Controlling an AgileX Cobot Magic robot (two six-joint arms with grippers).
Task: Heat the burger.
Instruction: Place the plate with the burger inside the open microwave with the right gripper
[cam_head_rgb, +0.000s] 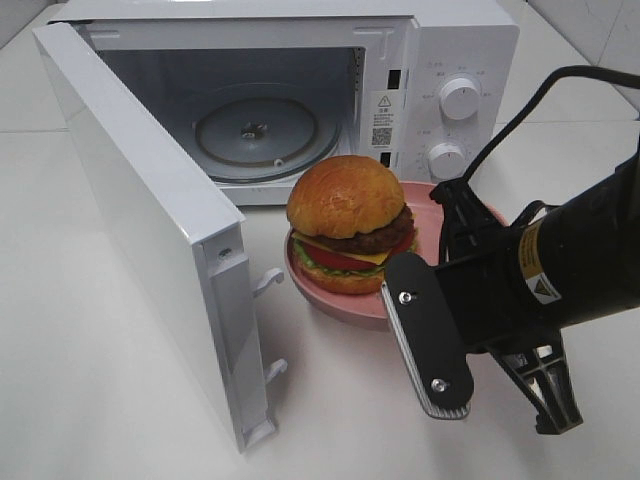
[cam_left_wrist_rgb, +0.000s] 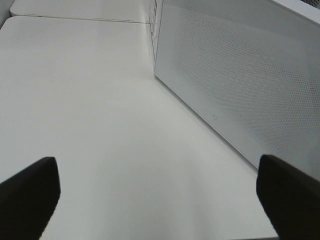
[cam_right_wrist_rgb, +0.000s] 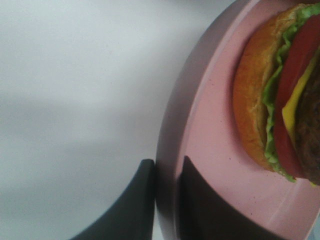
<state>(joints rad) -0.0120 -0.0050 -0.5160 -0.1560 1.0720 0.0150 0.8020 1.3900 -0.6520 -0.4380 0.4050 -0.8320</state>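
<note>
Right gripper (cam_right_wrist_rgb: 167, 170): we find it clamped on the plate (cam_right_wrist_rgb: 210, 130) rim.
Burger (cam_head_rgb: 350, 225): sits between that gripper and the open microwave (cam_head_rgb: 255, 130).

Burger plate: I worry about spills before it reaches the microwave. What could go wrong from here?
The right gripper pinches only one edge of the pink plate, so it may tilt and the burger slide off. The open microwave door stands close beside the plate; a swing could clip it.
</note>
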